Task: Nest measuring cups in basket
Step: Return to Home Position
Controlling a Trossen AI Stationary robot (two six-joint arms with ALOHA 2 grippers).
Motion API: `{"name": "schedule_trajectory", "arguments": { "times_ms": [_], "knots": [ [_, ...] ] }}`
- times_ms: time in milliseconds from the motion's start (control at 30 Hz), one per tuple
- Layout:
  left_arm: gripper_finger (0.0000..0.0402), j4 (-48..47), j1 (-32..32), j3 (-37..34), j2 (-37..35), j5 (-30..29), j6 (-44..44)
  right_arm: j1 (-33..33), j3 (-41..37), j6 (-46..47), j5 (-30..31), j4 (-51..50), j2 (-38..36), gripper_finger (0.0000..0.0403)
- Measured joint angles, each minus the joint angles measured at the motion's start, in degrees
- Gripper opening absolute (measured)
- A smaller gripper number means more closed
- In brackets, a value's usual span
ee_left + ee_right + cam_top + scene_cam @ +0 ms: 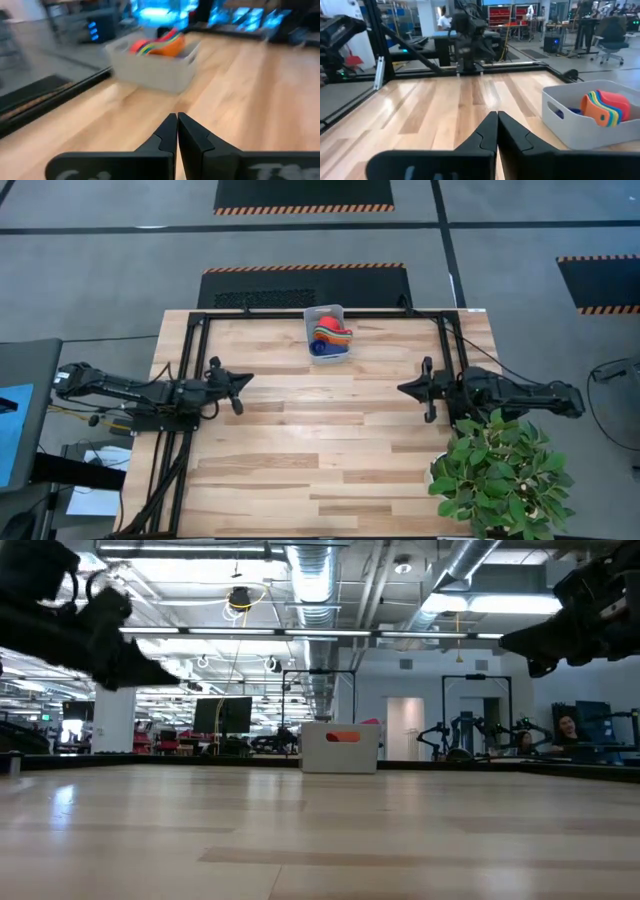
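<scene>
The basket (327, 332) stands on its base at the table's far edge, near the middle; it also shows in the low view (339, 749), left wrist view (160, 70) and right wrist view (590, 122). The measuring cups (328, 338) sit stacked together inside it, orange, red, yellow, green and blue rims showing (606, 108) (159, 45). My left gripper (243, 380) hovers over the table's left part, shut and empty (177, 120). My right gripper (404, 388) hovers over the right part, shut and empty (497, 117). Both are well short of the basket.
A potted green plant (500, 475) stands at the table's near right corner, close under my right arm. A black metal frame (300, 315) runs along the far edge and left side. Bare wood (320, 440) lies between and in front of the arms.
</scene>
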Motion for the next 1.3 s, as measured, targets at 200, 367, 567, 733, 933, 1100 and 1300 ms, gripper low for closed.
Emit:
{"name": "schedule_trajectory", "arguments": {
  "times_ms": [200, 367, 567, 733, 933, 1100, 1300],
  "knots": [
    [0.0002, 14.84, -2.09, -0.03, -1.33, 5.75, 12.07, -0.82, 0.00, -3.90, 1.42, 2.26, -0.11, 0.0039],
    [0.0002, 11.95, -2.10, -0.05, -8.58, 9.58, 18.02, -1.64, -0.02, -3.20, 1.62, 0.20, 0.77, 0.0034],
    [0.0002, -2.28, -0.95, 0.03, -21.85, 12.79, 17.42, -1.84, -0.02, -2.79, 1.84, 0.19, 1.96, 0.0025],
    [0.0002, -2.73, -0.04, 0.02, -23.62, 17.17, 19.90, -1.84, -0.04, -2.77, 1.81, 0.21, 1.86, 0.0025],
    [0.0002, -2.49, 3.01, 0.02, -22.49, 17.25, 20.69, -1.84, -0.04, -2.74, 1.84, 0.21, 1.88, 0.0037],
    [0.0002, -2.45, 5.24, 0.02, -22.51, 17.25, 20.04, -1.84, -0.05, -2.74, 1.84, 0.23, 1.88, 0.0041],
    [0.0002, -2.45, 6.73, 0.02, -22.49, 17.27, 16.58, -1.84, -0.07, -2.72, 1.84, 0.23, 1.88, 0.0035]
  ]
}}
